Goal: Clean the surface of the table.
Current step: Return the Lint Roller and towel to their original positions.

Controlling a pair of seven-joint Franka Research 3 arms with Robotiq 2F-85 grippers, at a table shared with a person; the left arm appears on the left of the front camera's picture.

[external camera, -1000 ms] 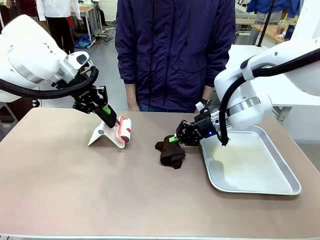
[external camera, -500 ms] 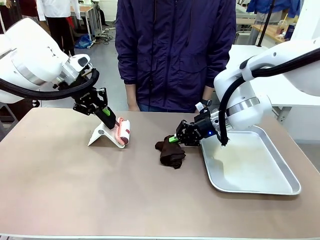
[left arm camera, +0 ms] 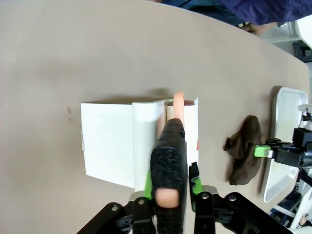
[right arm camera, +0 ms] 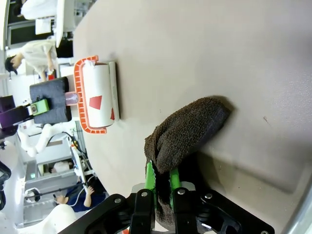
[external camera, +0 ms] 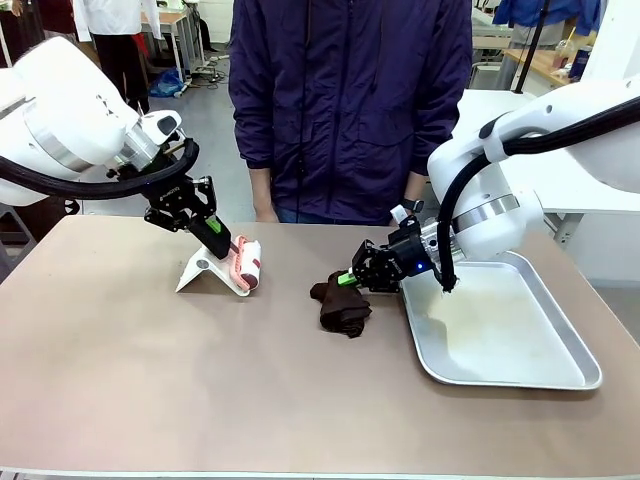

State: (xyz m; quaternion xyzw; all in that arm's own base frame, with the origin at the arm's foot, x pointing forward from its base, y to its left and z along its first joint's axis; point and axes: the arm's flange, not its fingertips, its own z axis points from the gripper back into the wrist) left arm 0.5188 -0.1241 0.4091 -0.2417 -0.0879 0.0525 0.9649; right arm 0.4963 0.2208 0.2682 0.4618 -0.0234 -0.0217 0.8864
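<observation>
Jaws unmoved: left gripper [left arm camera: 168, 181] pinches roller handle [left arm camera: 168, 161], right gripper [right arm camera: 163, 181] pinches cloth [right arm camera: 187, 131].

Looking down along your left claw [left arm camera: 168, 187], you see its green-padded fingers [left arm camera: 147, 184] on either side of the black handle [left arm camera: 168, 168] of a lint roller [left arm camera: 179, 114]. The roller's pink frame and white head rest on a white folded stand [left arm camera: 109, 144] lying on the brownish bench [left arm camera: 97, 53]. Off to the right, a dark brown cloth [left arm camera: 242, 148] lies crumpled on the bench, with the other claw [left arm camera: 267, 151] touching it beside a silver tray [left arm camera: 279, 141].
</observation>
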